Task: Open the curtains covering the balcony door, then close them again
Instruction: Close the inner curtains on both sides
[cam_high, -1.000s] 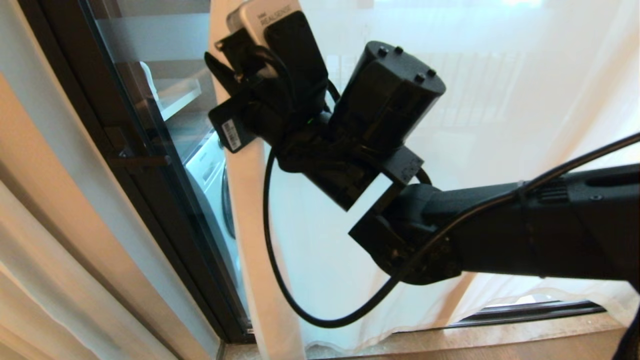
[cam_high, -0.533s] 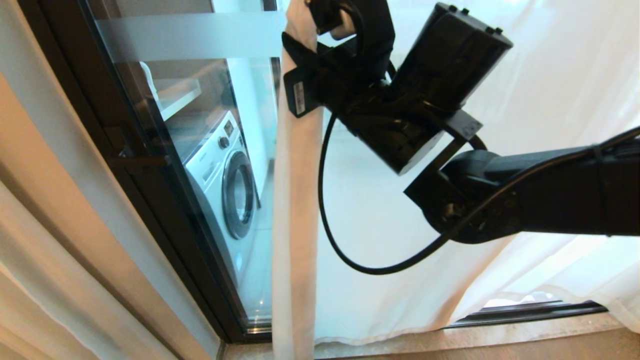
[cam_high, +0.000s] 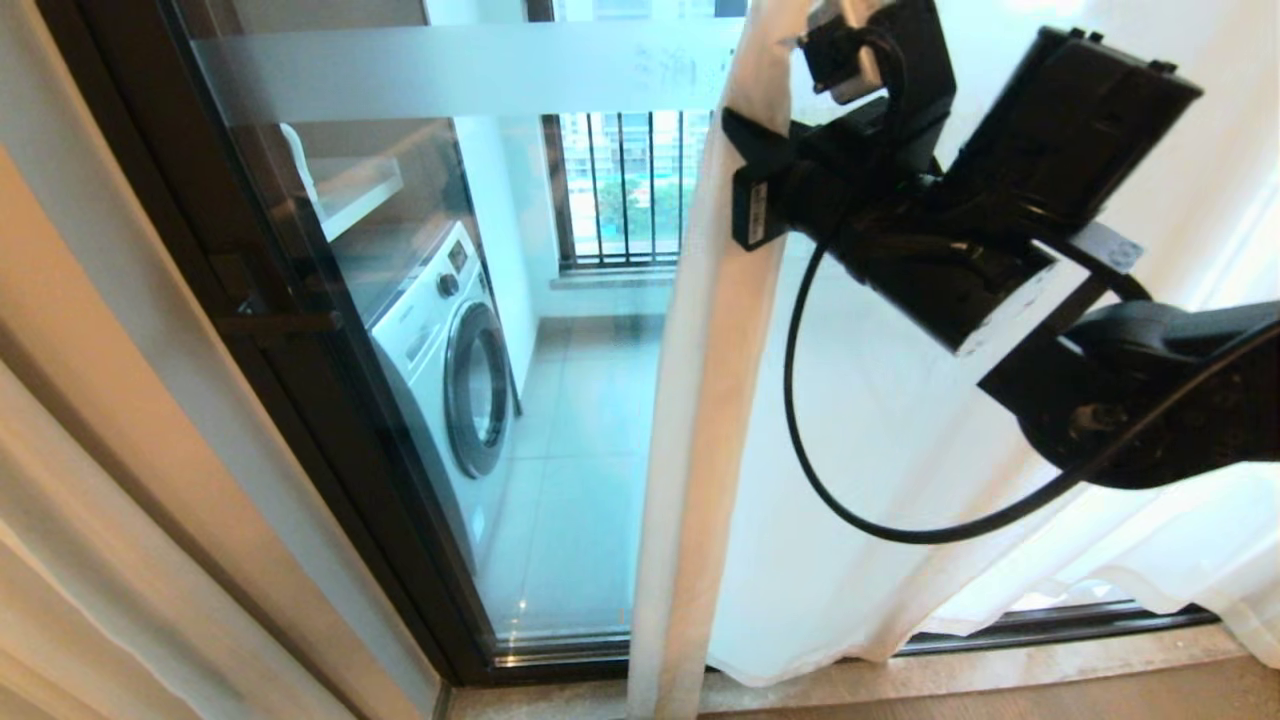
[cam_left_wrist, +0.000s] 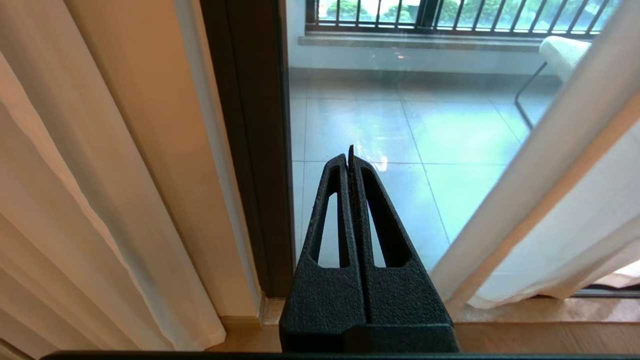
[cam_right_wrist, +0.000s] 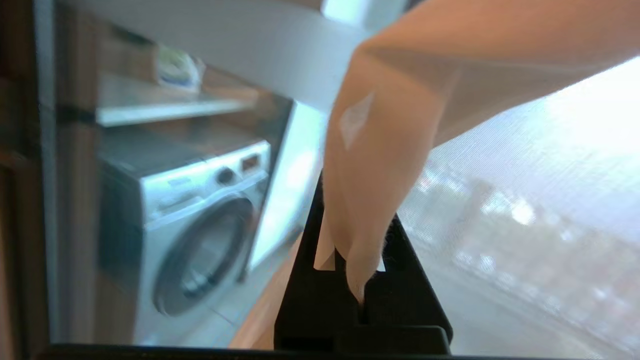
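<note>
Head view, curtains dragged further right, balcony door uncovered

Head camera looks down at the balcony door; both wrist cameras face it closely.

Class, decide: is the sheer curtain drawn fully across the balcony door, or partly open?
Partly open: the curtain's edge hangs mid-door, leaving bare glass showing a washing machine.

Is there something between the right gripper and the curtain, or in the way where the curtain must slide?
Nothing visible. The right gripper is already shut on the curtain edge, and only more hanging curtain lies along its path to the right.
</note>
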